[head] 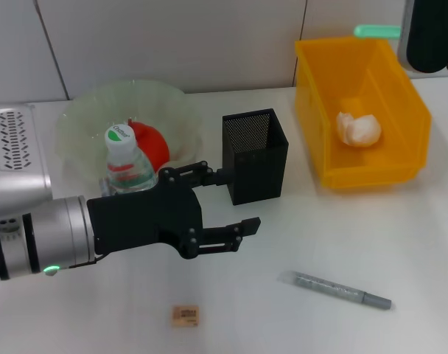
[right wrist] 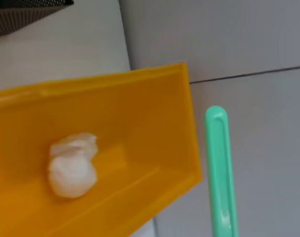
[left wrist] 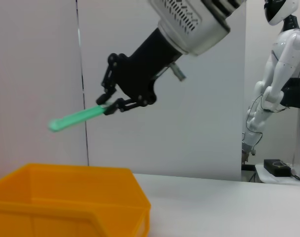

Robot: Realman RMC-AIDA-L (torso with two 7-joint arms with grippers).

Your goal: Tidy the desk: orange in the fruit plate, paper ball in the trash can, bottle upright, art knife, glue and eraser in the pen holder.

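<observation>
Left wrist view shows our right gripper [left wrist: 106,104] pinching the green art knife [left wrist: 73,118] level, high above the yellow bin [left wrist: 66,197].

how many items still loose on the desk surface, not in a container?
2. An eraser lies at the near edge, and a grey pen-like tool lies in front of the pen holder. The left gripper may hide others.

Your left gripper [head: 225,200] well above the desk, fingers spread apart, your right gripper [left wrist: 109,104] raised high at the far right, fingers pinched together
</observation>
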